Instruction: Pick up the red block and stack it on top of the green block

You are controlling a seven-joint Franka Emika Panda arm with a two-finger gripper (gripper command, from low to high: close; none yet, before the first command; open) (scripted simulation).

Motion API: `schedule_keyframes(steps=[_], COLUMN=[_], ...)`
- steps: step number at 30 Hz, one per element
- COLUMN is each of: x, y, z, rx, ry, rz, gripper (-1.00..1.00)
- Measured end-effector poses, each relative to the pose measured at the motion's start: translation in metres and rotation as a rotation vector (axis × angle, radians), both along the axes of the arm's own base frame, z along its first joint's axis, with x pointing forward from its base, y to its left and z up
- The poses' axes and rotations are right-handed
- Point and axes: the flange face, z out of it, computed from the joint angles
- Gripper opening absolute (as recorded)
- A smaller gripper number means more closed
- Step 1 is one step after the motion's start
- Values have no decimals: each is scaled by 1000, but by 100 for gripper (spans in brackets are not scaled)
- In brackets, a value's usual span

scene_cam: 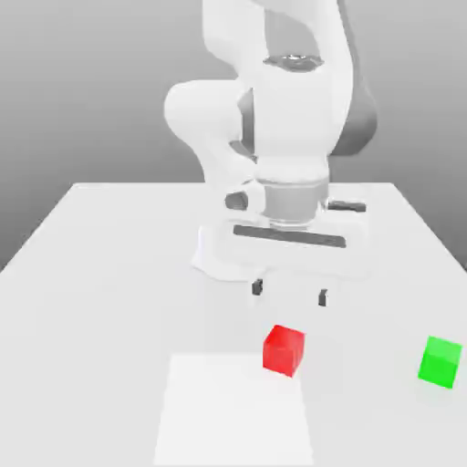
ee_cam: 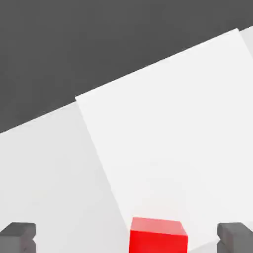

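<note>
The red block point(scene_cam: 284, 350) rests on the white table, near the middle front in the exterior view. My gripper point(scene_cam: 290, 293) hangs above and just behind it, fingers spread wide and open with nothing between them. In the hand view the red block point(ee_cam: 158, 236) lies between the two dark fingertips point(ee_cam: 19, 235), well below them. The green block point(scene_cam: 441, 361) sits on the table toward the exterior view's right, apart from the red one.
A brighter white rectangular patch point(scene_cam: 235, 410) lies on the table point(scene_cam: 100, 274) just in front of the red block. The arm's white base point(scene_cam: 223, 260) stands behind the gripper. Beyond the table edge in the hand view lies dark floor point(ee_cam: 74, 44).
</note>
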Motion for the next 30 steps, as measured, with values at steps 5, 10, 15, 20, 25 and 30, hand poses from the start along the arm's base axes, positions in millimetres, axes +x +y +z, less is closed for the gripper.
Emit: schedule_keyframes(steps=[5,10,15,20,25,30], x=[-10,-11,-10,-11,6,10], y=[2,2,2,2,55,153], z=[-54,-62,-51,-13,9,23], rx=[-1,0,-1,-3,-21,-30], ry=[28,27,27,27,22,20], rz=[-16,-16,-15,-14,173,474], gripper=[0,-100,-100,-100,-100,-100])
